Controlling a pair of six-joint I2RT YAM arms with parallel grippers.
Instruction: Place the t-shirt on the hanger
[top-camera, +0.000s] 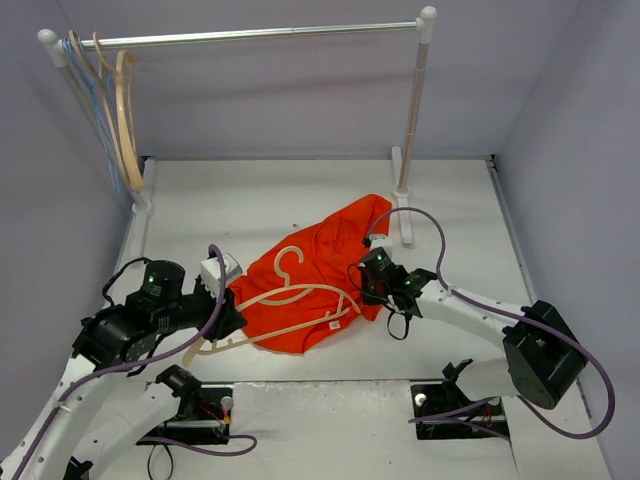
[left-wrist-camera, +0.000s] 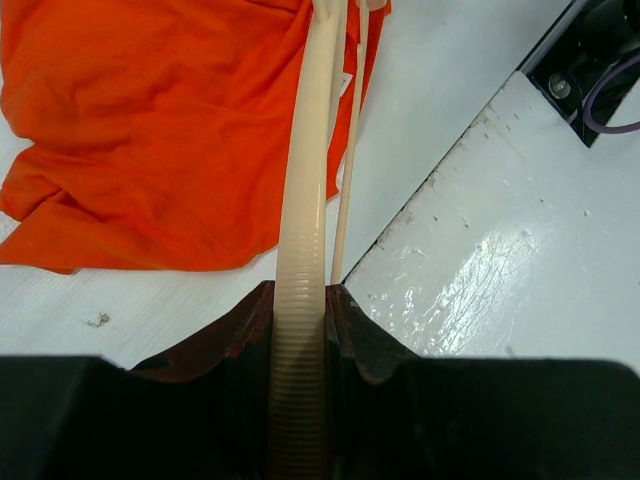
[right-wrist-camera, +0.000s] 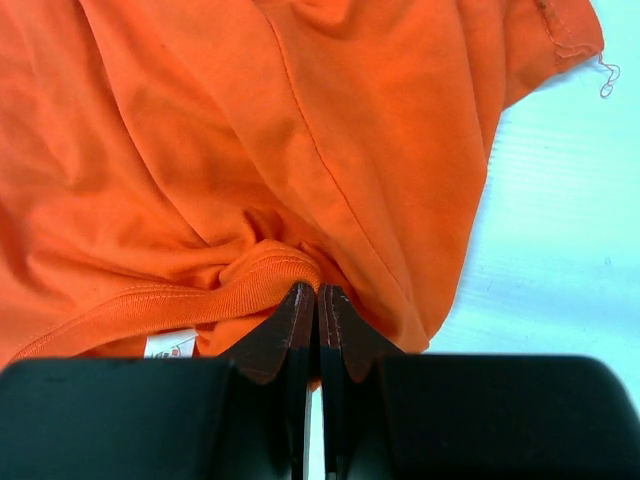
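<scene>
White table (top-camera: 300, 200), hanger (top-camera: 292, 288) over t-shirt (top-camera: 335, 250)

We record: white surface (top-camera: 450, 200) carries a crumpled orange t-shirt (top-camera: 320, 265) and the feet of a clothes rack (top-camera: 416, 100).

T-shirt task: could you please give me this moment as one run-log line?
left gripper: shut on hanger end | right gripper: pinching collar of t-shirt | hanger: held above t-shirt | hung: not yet

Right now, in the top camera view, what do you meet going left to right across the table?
Left pincer gripping the hanger, t-shirt, right pincer pinching its right edge, clothes rail's right post.
</scene>
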